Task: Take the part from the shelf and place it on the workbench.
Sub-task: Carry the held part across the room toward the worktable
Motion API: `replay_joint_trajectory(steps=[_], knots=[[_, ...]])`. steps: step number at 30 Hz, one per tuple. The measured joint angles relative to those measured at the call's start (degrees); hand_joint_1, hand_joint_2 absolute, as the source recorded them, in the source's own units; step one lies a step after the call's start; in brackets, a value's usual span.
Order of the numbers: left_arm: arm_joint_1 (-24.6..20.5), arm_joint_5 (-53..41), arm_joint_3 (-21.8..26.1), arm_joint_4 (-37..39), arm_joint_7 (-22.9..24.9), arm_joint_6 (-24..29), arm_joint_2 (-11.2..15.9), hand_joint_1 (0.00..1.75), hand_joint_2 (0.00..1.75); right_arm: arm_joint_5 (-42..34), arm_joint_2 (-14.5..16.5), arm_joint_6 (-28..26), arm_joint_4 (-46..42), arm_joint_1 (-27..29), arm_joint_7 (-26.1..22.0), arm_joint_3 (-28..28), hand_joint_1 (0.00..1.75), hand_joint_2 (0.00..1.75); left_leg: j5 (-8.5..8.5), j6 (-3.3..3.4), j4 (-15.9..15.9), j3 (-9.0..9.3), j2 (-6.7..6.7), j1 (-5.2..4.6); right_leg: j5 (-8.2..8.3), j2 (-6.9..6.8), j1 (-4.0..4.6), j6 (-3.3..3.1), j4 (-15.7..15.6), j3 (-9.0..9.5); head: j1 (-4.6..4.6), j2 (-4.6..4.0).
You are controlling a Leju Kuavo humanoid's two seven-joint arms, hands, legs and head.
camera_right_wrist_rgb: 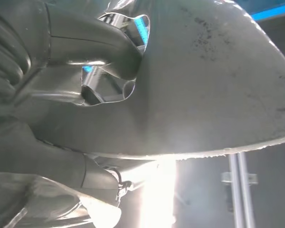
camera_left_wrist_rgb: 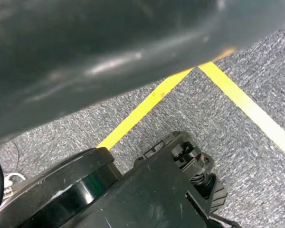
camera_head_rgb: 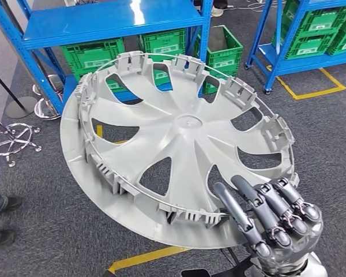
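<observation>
With the blue shelf (camera_head_rgb: pixel 110 20) off at eleven o'clock, the grey wheel cover (camera_head_rgb: pixel 180 144) rides clear of it, its five-o'clock rim gripped by the right hand (camera_head_rgb: pixel 271 222), so the carry looks underway and needs a workbench to set down on.

You are seeing a pale grey plastic wheel cover (camera_head_rgb: pixel 180 144), blue metal shelves (camera_head_rgb: pixel 110 23), green slotted crates (camera_head_rgb: pixel 93 55), and yellow floor lines (camera_head_rgb: pixel 312 92) crossing speckled grey carpet (camera_head_rgb: pixel 53 219).

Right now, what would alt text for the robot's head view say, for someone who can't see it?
A large grey wheel cover, inner side up, is held out over grey carpet by the robot's right hand, whose grey fingers grip its near rim. Behind it stand blue shelves holding green crates, with yellow floor tape beyond.
</observation>
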Motion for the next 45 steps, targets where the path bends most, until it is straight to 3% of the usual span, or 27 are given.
replay_joint_trajectory(steps=[2, 3, 5, 7, 8, 9, 11, 13, 15, 17, 19, 21, 23, 24, 25, 26, 29, 30, 32, 33, 35, 37, 39, 40, 42, 44, 45], knots=[[-0.1, 0.0, 0.0, 0.0, 0.0, 0.0, 0.0, 0.00, 0.00, 0.0, 0.0, 0.0, 0.0, 0.0, 0.0, 0.1, 1.75, 1.75, -0.33, -0.42, 0.3, -0.03, 0.35, 0.17, 0.15, 1.12, -0.03, -0.87, 0.3, -0.37, -0.20, 0.00], [-0.1, 0.0, 0.0, 0.0, 0.0, 0.0, 0.0, 0.00, 0.00, 0.0, 0.0, 0.0, 0.0, 0.0, 0.0, 0.1, 1.75, 1.75, -1.17, -0.67, 1.2, -0.31, -0.20, 0.31, 0.26, 1.61, -0.08, -1.24, 0.3, -0.49, -0.22, 0.00], [-0.2, 0.0, 0.0, 0.0, 0.0, 0.0, 0.0, 0.00, 0.00, 0.0, 0.0, 0.0, 0.0, -0.2, -0.1, 0.1, 1.75, 1.75, -4.64, -1.13, 6.3, -2.31, -2.13, 0.51, 0.54, 2.55, -0.17, -1.90, 0.3, -0.72, -0.30, 0.00], [-0.1, 0.0, 0.0, 0.0, 0.0, 0.0, 0.0, 0.00, 0.00, 0.0, 0.0, 0.0, 0.0, -0.2, -0.1, 0.2, 1.75, 1.75, -8.32, -1.18, 14.1, -5.66, -3.20, 0.53, 0.74, 3.71, -0.05, -2.25, 0.3, -1.02, -0.31, 0.00], [0.0, 0.0, 0.0, 0.0, 0.0, 0.0, 0.0, 0.00, 0.00, 0.0, 0.0, 0.0, 0.0, -0.2, -0.1, 0.2, 1.75, 1.75, -8.95, -1.06, 16.7, -6.77, -3.35, 0.52, 0.81, 4.39, 0.04, -2.34, 0.3, -1.11, -0.30, 0.00], [0.1, 0.0, 0.0, 0.0, 0.0, 0.0, 0.0, 0.00, 0.00, 0.0, 0.0, 0.0, 0.0, -0.2, -0.1, 0.2, 1.75, 1.75, -8.39, -0.85, 17.1, -6.93, -3.46, 0.50, 0.86, 5.12, 0.13, -2.39, 0.3, -1.16, -0.30, 0.00], [0.0, 0.0, 0.0, 0.0, 0.0, 0.0, 0.0, 0.00, 0.00, 0.0, 0.0, 0.0, 0.0, -0.2, -0.1, 0.2, 1.75, 1.75, -4.47, -0.12, 11.4, -4.32, -4.39, 0.44, 0.98, 6.64, 0.29, -2.38, 0.3, -1.10, -0.31, 0.00], [0.0, 0.0, 0.0, 0.0, 0.0, 0.0, 0.1, 0.00, 0.00, 0.0, 0.0, 0.0, 0.0, -0.3, -0.1, 0.2, 1.75, 1.75, -1.34, 0.77, 3.9, -0.93, -7.21, 0.49, 1.15, 7.99, 0.31, -2.20, 0.3, -1.18, -0.24, 0.00], [0.0, 0.0, 0.0, 0.0, 0.0, 0.0, 0.1, 0.00, 0.00, 0.1, 0.0, 0.0, 0.0, -0.4, -0.1, 0.3, 1.75, 1.75, -0.91, 1.08, 0.9, 0.31, -8.85, 0.46, 1.50, 9.15, 0.08, -1.65, 0.3, -1.70, -0.36, 0.00], [-0.1, -0.1, 0.0, 0.0, 0.0, 0.0, 0.1, 0.00, 0.00, 0.1, 0.0, 0.0, 0.0, -0.4, -0.1, 0.3, 1.75, 1.75, -0.70, 1.00, 0.0, 0.42, -7.78, 0.48, 1.87, 10.07, -0.16, -0.86, 0.2, -2.35, -0.55, 0.00], [-0.2, -0.1, 0.0, 0.0, 0.0, 0.0, 0.0, 0.00, 0.00, 0.1, 0.0, 0.0, 0.0, -0.5, -0.1, 0.3, 1.75, 1.75, -0.14, 1.19, -0.9, 0.61, -6.26, 0.67, 0.74, 8.04, 0.05, -0.36, 1.8, -3.58, -0.35, 0.00], [-0.2, -0.2, 0.0, 0.0, 0.0, 0.0, -0.1, 0.00, 0.00, 0.1, 0.0, 0.0, 0.0, -0.7, -0.2, 0.3, 1.75, 1.75, 0.15, 1.42, -1.3, 0.62, -4.59, 0.59, -2.64, 4.47, 0.31, -0.12, 7.7, -6.45, -0.05, 0.00], [0.0, -0.2, 0.0, 0.0, 0.0, 0.0, -0.1, 0.00, 0.00, 0.1, 0.0, 0.0, 0.0, -0.7, -0.4, 0.3, 1.75, 1.75, 0.17, 1.49, -1.3, 0.44, -2.82, 0.42, -5.53, 3.09, 0.26, 0.18, 14.4, -9.39, 0.05, 0.00], [0.1, -0.2, 0.0, 0.0, 0.1, 0.0, -0.1, 0.00, 0.00, 0.1, 0.0, 0.0, 0.0, -0.7, -0.5, 0.3, 1.75, 1.75, 0.16, 1.48, -1.2, 0.38, -1.94, 0.37, -5.63, 2.85, 0.25, 0.31, 15.6, -9.69, 0.05, 0.00], [0.1, -0.2, 0.0, 0.0, 0.1, 0.0, -0.1, 0.00, 0.00, 0.1, 0.0, 0.0, 0.0, -0.8, -0.6, 0.3, 1.75, 1.75, 0.14, 1.45, -1.2, 0.35, -1.13, 0.35, -4.68, 2.61, 0.24, 0.37, 14.5, -8.78, 0.05, 0.00], [0.0, -0.2, 0.0, 0.0, 0.1, 0.0, -0.1, 0.00, 0.00, 0.0, 0.0, 0.0, 0.0, -0.8, -0.7, 0.3, 1.75, 1.75, 0.09, 1.38, -1.1, 0.36, -0.39, 0.35, -2.94, 2.12, 0.23, 0.36, 11.1, -6.70, 0.06, 0.00], [-0.3, -0.2, 0.0, 0.0, 0.1, 0.0, -0.1, 0.00, 0.00, 0.0, 0.0, 0.0, 0.0, -1.1, -1.0, 0.3, 1.75, 1.75, -0.21, 0.77, -0.7, 0.47, 1.23, -0.02, 0.17, -1.23, 0.58, -0.31, 0.4, -0.42, -0.01, 0.00], [-0.3, -0.2, 0.0, 0.0, 0.1, 0.0, -0.1, 0.00, 0.00, 0.0, 0.0, 0.0, 0.0, -1.2, -1.1, 0.3, 1.75, 1.75, -0.24, 0.52, -0.6, 0.49, 1.67, -0.17, 0.15, -1.73, 0.73, -0.68, -0.7, 0.12, -0.04, 0.00], [-0.3, -0.2, 0.0, 0.0, 0.1, 0.0, -0.1, 0.00, 0.00, 0.0, 0.0, 0.0, 0.0, -1.3, -1.3, 0.3, 1.75, 1.75, -0.22, 0.03, -0.5, 0.57, 2.65, -0.24, 0.38, -0.61, 0.83, -1.44, -0.6, -0.08, -0.05, 0.00], [-0.4, -0.2, 0.0, 0.0, 0.1, 0.0, -0.1, 0.00, 0.00, 0.0, 0.0, 0.0, 0.0, -1.3, -1.4, 0.3, 1.75, 1.75, -0.56, -0.29, -0.3, 0.58, 2.41, -0.15, 0.58, 0.02, 0.73, -1.80, -0.7, -0.19, -0.08, 0.00], [-0.4, -0.2, 0.0, 0.0, 0.1, 0.0, -0.1, 0.00, 0.00, 0.0, 0.0, 0.0, 0.0, -1.5, -1.6, 0.3, 1.75, 1.75, -3.02, -0.91, 2.7, -0.47, -0.06, 0.14, 1.03, 1.32, 0.43, -2.53, -0.9, -0.36, -0.21, 0.00], [-0.3, -0.2, 0.0, 0.0, 0.1, 0.0, -0.1, 0.00, 0.00, 0.0, 0.0, 0.0, -0.1, -1.6, -1.7, 0.3, 1.75, 1.75, -7.12, -1.25, 10.0, -3.47, -2.88, 0.38, 1.33, 2.69, 0.35, -2.94, -0.9, -0.68, -0.33, 0.00], [-0.1, -0.2, 0.0, 0.0, 0.1, 0.0, -0.1, 0.00, 0.00, 0.0, 0.0, 0.0, -0.1, -1.6, -1.8, 0.3, 1.75, 1.75, -9.09, -1.31, 16.0, -5.98, -3.55, 0.44, 1.51, 4.31, 0.39, -3.01, -0.8, -0.94, -0.33, 0.00], [0.0, -0.2, 0.0, 0.0, 0.1, 0.0, 0.0, 0.00, 0.00, 0.0, 0.0, 0.0, -0.1, -1.6, -1.8, 0.3, 1.75, 1.75, -8.37, -1.24, 16.1, -5.95, -3.64, 0.44, 1.56, 5.16, 0.40, -2.98, -0.7, -1.00, -0.34, 0.00], [-0.1, -0.2, 0.0, 0.0, 0.1, 0.0, 0.0, 0.00, 0.00, 0.0, 0.0, 0.0, -0.1, -1.6, -1.9, 0.3, 1.75, 1.75, -4.25, -0.88, 10.0, -3.08, -4.60, 0.50, 1.65, 6.80, 0.39, -2.84, -0.6, -0.98, -0.35, 0.00], [-0.1, -0.2, 0.0, 0.0, 0.1, 0.0, 0.0, 0.00, 0.00, -0.1, 0.0, 0.0, -0.1, -1.7, -2.1, 0.3, 1.75, 1.75, -1.40, -0.40, 2.7, 0.16, -7.39, 0.69, 1.80, 8.26, 0.45, -2.48, -0.4, -1.21, -0.30, 0.00], [-0.1, -0.2, -0.1, 0.0, 0.1, 0.0, 0.0, 0.00, 0.00, -0.1, 0.0, 0.0, -0.1, -1.8, -2.3, 0.3, 1.75, 1.75, -1.08, -0.26, 0.8, 0.93, -8.43, 0.72, 1.96, 8.87, 0.39, -2.17, -0.3, -1.51, -0.30, 0.01]])
